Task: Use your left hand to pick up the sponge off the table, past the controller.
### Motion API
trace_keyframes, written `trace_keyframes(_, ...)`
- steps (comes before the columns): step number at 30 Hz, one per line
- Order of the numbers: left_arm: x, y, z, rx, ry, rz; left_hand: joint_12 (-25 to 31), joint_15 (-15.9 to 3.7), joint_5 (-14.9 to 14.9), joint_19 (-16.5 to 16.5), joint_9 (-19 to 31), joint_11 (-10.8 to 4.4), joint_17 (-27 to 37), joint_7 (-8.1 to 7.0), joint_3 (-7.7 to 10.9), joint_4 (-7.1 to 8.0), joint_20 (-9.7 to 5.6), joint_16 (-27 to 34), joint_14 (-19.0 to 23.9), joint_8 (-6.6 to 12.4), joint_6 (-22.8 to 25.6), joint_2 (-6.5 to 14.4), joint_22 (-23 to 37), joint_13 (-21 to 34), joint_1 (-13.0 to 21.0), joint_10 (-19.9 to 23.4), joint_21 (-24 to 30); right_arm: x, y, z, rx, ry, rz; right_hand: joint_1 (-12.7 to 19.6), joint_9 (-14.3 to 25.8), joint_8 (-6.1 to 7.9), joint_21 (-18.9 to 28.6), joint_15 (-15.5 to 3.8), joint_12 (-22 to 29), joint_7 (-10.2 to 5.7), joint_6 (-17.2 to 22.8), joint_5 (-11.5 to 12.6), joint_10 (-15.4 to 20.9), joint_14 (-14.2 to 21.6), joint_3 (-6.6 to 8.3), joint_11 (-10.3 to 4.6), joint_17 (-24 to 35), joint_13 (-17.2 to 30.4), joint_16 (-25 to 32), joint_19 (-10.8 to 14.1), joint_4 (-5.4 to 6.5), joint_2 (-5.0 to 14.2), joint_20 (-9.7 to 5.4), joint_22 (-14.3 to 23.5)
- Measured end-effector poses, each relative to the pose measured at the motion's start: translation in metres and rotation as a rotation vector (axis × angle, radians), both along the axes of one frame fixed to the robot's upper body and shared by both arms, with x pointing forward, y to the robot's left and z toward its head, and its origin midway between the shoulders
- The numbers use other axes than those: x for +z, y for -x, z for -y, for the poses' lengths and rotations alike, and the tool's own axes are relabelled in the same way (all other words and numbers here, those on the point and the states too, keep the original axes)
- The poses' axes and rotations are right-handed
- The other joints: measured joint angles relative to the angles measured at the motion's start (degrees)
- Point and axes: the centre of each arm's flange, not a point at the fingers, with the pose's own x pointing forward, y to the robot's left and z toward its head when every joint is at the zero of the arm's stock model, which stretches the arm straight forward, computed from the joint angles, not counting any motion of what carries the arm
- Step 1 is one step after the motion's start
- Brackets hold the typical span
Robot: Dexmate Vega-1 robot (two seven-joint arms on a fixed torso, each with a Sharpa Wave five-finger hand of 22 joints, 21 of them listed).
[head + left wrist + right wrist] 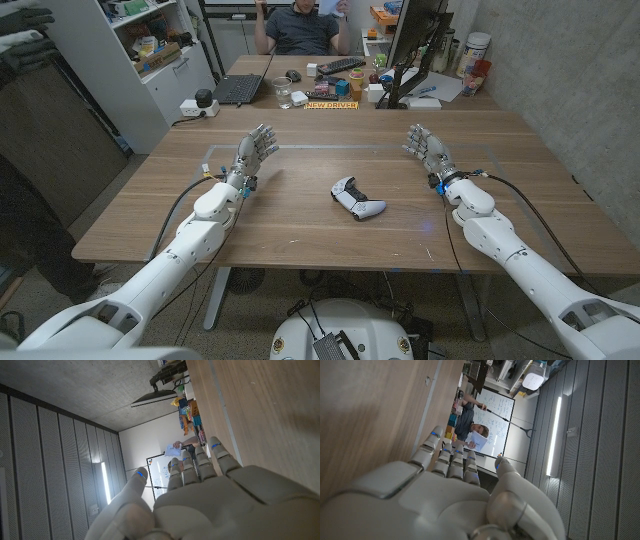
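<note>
Head view: wooden worktop (300,235) carried a white controller (357,198) at its middle.
Hands: left hand (254,152) and right hand (427,147) stood spread, holding nothing.
Sponge: could not be made out.
Room: person (298,25) seated behind; laptop (239,89) beyond.

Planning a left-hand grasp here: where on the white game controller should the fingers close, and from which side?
Likely the end lobe nearer the left hand. The controller lies flat and slanted on the table, one end turned toward that hand; come down from the robot's left, fingers across that narrower lobe, not the wide middle.
</note>
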Motion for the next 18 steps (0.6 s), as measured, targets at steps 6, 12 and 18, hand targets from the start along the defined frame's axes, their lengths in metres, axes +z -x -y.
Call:
trace_keyframes(6,-0.0008,0.0000,-0.0027,0.000,0.003,0.003,0.00,0.00,0.00,0.00,0.00,0.00,0.00,0.00,0.00,0.00,0.00,0.00,0.00,0.00,0.00,0.00,0.00,0.00,0.00,0.00,0.00,0.0022,0.0002,-0.0022,0.003,-0.005,0.005,0.14,0.00,0.00,0.00,0.00,0.00,0.00,0.00,-0.01,0.27,0.00,0.00,0.27,0.00,0.00,0.00,0.00,0.00,0.14,0.00,0.00)
trace_keyframes(12,-0.0016,0.0014,-0.0048,-0.004,0.003,0.010,0.00,0.00,0.00,0.00,-0.01,0.00,-0.01,0.00,0.00,0.00,-0.01,0.00,0.00,0.00,-0.01,0.00,-0.01,0.00,0.00,0.00,0.00,0.0034,0.0005,-0.0035,0.005,-0.005,0.010,0.14,-0.01,0.00,0.00,0.00,0.00,0.00,0.00,-0.02,0.27,0.00,0.00,0.27,-0.01,-0.01,0.00,-0.01,0.00,0.14,0.00,0.00)
trace_keyframes(18,-0.0017,0.0056,-0.0096,0.000,-0.003,0.020,0.00,-0.01,0.00,0.00,-0.01,0.00,-0.01,0.00,0.00,0.00,-0.01,0.00,-0.01,0.00,-0.01,0.00,-0.01,0.00,0.00,0.00,0.00,0.0034,0.0004,-0.0046,0.006,0.000,0.010,0.14,-0.01,0.00,0.00,0.00,0.00,0.00,0.00,-0.02,0.27,-0.01,-0.01,0.27,-0.01,-0.01,0.00,-0.01,0.00,0.14,0.00,-0.01)
